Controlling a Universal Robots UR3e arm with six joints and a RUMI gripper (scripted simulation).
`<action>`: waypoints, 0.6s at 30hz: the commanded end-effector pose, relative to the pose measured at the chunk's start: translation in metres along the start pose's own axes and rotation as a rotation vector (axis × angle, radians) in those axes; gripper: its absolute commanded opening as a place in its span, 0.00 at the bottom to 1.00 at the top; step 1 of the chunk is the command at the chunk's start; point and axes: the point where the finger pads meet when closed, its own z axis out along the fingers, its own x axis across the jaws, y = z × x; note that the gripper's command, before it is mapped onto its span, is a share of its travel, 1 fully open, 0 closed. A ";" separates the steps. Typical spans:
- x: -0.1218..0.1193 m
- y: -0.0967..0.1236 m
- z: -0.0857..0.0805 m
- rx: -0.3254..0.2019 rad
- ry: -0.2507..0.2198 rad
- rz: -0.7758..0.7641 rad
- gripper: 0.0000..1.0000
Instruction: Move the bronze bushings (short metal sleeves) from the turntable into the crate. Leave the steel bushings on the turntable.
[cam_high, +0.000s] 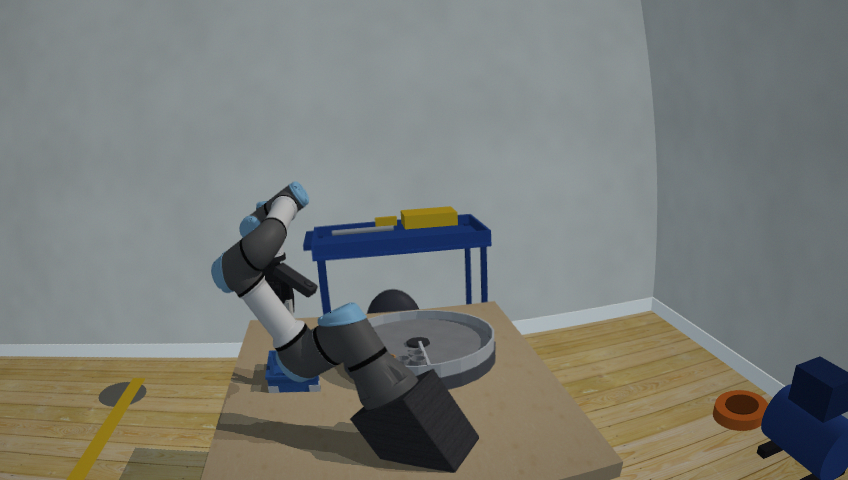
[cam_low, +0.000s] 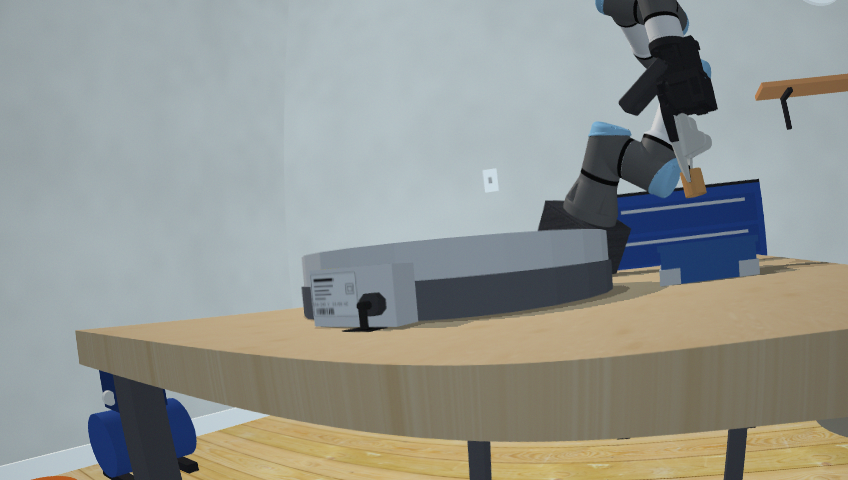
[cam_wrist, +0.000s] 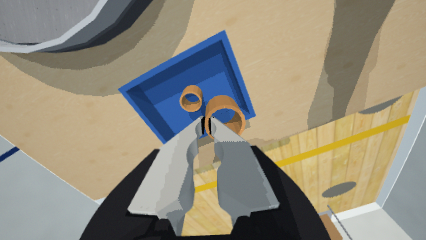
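A bronze bushing (cam_low: 694, 185) (cam_wrist: 218, 103) was held over the blue crate (cam_high: 292, 382) (cam_low: 708, 261) (cam_wrist: 172, 64).
In the top view, grey bushings (cam_high: 414, 360) were grouped inside the turntable (cam_high: 476, 361) (cam_low: 452, 261) (cam_wrist: 75, 35); an orange sliver beside them was perhaps bronze. In the exterior view, the bushing was gripped by its wall, the fingers of the gripper (cam_high: 289, 307) (cam_low: 688, 178) (cam_wrist: 206, 120) nearly closed. In the wrist view, another bronze bushing (cam_wrist: 192, 88) was contained in the crate.
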 end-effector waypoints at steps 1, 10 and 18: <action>-0.001 0.000 0.000 0.001 -0.003 -0.001 0.00; -0.001 0.000 0.017 0.001 -0.002 0.000 0.00; -0.001 0.000 0.038 0.001 -0.002 0.000 0.00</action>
